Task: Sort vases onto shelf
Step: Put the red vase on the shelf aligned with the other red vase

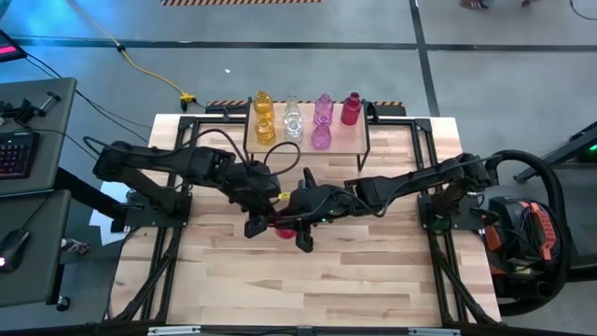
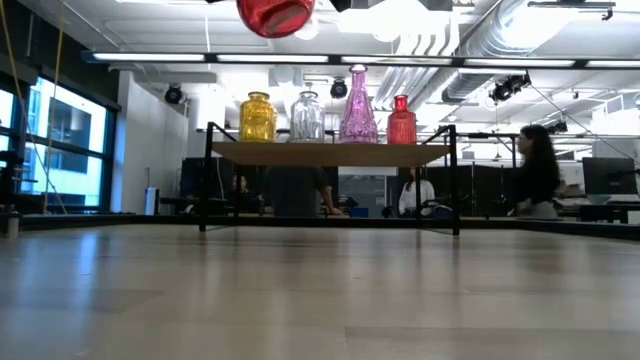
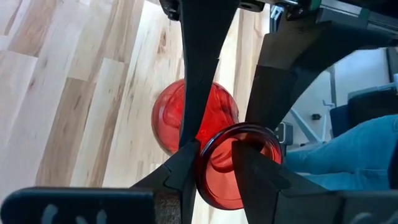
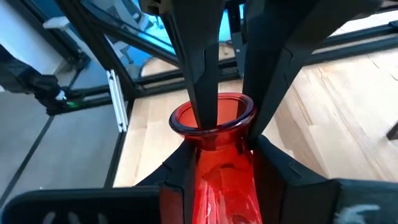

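Now both grippers pinch the red vase (image 4: 214, 134): left gripper (image 3: 214, 155) seemingly its rim, right gripper (image 4: 214, 158) its neck; only one should let go.

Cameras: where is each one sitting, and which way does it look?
High view: above the table, looking straight down; both arms show, the left gripper and right gripper meeting at a red vase.
Low view: at tabletop height, looking level at the shelf; the red vase hangs at the top.
Left wrist view: on the left arm, looking down at the table past its fingers.
Right wrist view: on the right arm, its fingers around the vase neck.
Shared: every view shows the red vase.
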You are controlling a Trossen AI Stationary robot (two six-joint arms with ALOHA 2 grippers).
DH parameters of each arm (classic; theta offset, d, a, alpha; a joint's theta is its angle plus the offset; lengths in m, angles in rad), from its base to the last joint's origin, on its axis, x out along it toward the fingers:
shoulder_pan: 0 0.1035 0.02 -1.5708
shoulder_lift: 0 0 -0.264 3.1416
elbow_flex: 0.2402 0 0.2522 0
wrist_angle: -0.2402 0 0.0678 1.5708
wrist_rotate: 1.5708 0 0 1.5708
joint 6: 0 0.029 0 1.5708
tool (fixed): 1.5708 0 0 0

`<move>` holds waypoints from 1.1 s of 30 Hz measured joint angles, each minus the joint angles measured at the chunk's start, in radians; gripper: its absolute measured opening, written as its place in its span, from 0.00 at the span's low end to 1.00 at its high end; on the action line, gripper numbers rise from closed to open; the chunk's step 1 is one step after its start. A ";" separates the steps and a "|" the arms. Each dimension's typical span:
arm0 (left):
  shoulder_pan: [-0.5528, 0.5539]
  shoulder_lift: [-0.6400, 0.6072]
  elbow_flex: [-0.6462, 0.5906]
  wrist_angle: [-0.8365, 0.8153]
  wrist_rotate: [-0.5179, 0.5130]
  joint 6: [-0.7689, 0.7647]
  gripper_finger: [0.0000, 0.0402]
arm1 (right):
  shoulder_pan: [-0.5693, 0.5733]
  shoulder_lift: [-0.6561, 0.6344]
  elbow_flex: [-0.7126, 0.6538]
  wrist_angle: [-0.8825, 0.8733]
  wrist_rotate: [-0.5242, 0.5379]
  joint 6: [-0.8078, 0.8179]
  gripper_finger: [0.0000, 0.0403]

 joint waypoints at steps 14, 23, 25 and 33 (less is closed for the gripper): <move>0.020 -0.011 0.004 -0.022 0.039 -0.059 0.26 | 0.000 0.007 -0.012 -0.021 -0.018 0.023 0.08; 0.027 -0.016 0.003 -0.167 0.031 -0.033 0.28 | 0.001 0.003 -0.008 -0.033 0.053 0.028 0.03; -0.015 -0.019 0.002 -0.315 0.018 -0.102 0.27 | 0.003 0.003 -0.008 -0.053 0.057 0.029 0.03; -0.186 -0.047 0.001 -0.435 -0.161 -0.242 0.24 | 0.006 0.003 -0.009 -0.070 0.071 0.005 0.00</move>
